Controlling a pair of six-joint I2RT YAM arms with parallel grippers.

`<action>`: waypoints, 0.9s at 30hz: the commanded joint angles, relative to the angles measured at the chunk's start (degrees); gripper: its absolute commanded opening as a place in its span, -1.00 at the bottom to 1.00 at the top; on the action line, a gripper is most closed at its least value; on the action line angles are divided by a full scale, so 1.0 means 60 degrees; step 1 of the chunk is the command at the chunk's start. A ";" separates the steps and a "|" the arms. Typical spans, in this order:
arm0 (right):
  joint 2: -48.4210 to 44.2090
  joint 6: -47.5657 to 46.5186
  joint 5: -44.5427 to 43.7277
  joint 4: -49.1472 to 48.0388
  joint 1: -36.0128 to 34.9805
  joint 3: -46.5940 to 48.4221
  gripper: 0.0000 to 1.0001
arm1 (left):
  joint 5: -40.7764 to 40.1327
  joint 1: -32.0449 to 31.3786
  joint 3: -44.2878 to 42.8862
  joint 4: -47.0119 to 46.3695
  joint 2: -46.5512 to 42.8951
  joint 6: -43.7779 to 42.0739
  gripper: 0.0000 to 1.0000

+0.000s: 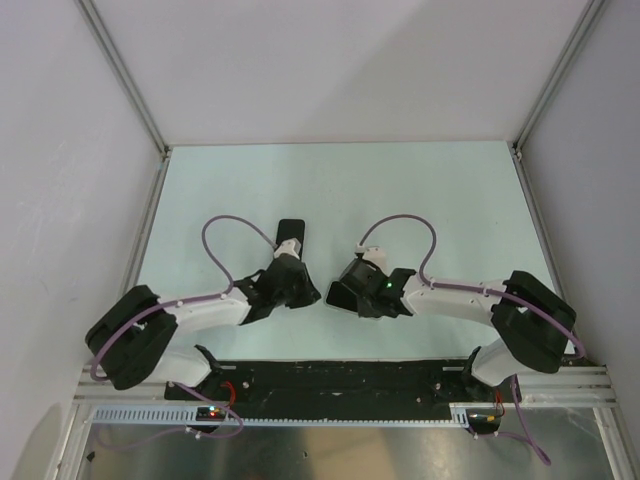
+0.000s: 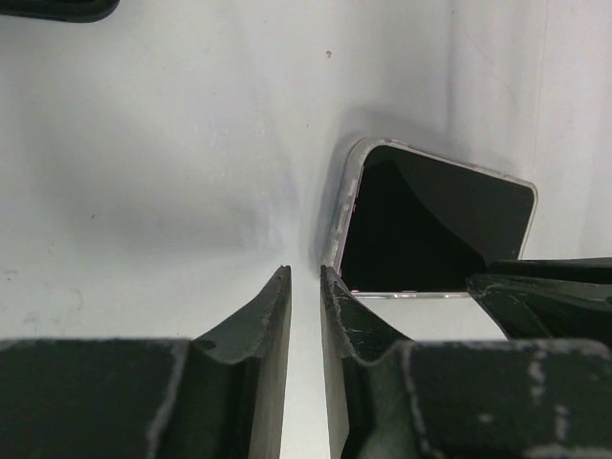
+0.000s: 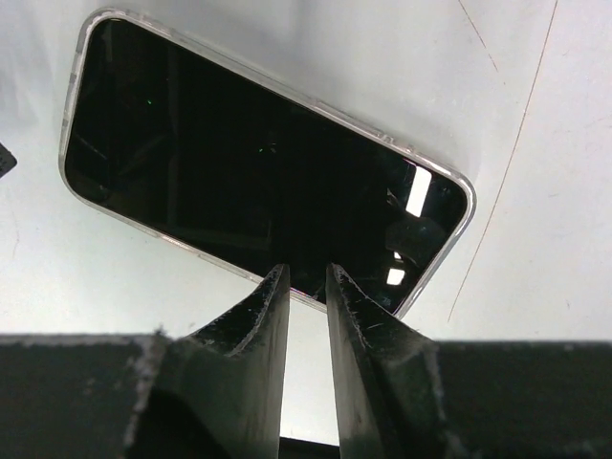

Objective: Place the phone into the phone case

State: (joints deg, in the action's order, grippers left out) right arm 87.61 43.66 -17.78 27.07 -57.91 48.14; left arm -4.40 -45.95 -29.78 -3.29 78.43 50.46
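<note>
The phone lies flat on the pale table, black screen up, with a clear rim around its edge that looks like the case. In the left wrist view the phone is ahead and to the right. My right gripper has its jaws almost together with nothing between them. Its tips are at the phone's near long edge. My left gripper is also nearly closed and empty, with its right fingertip beside the phone's corner. In the top view both grippers are near mid-table, a little apart, and the right one hides part of the phone.
A flat black object lies just beyond the left wrist; I cannot tell what it is. A dark edge shows at the top left of the left wrist view. White walls and metal rails enclose the table.
</note>
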 commanded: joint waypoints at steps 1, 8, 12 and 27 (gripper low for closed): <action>-0.0061 -0.0004 0.0087 0.0607 0.0174 -0.0298 -0.44 | -0.0260 -0.0111 0.0113 -0.0213 -0.0507 0.0341 -0.54; -0.2017 -0.1581 0.0283 -0.0356 0.1043 -0.0055 0.24 | -0.0545 -0.0420 0.0386 -0.0224 -0.0906 0.1051 -0.53; -0.2145 -0.2388 0.1218 -0.1609 0.2093 -0.0190 0.56 | -0.1538 -0.1349 0.0587 -0.0228 -0.0998 0.2019 -0.53; 0.0549 -0.2185 0.3347 -0.2849 0.3741 -0.0157 0.02 | -0.2027 -0.2324 -0.0445 -0.0738 0.1052 0.2716 -0.64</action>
State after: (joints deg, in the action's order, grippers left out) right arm 88.05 30.96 -1.32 12.01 -35.75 47.31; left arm -13.47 -60.16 -30.06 -6.26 83.22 66.08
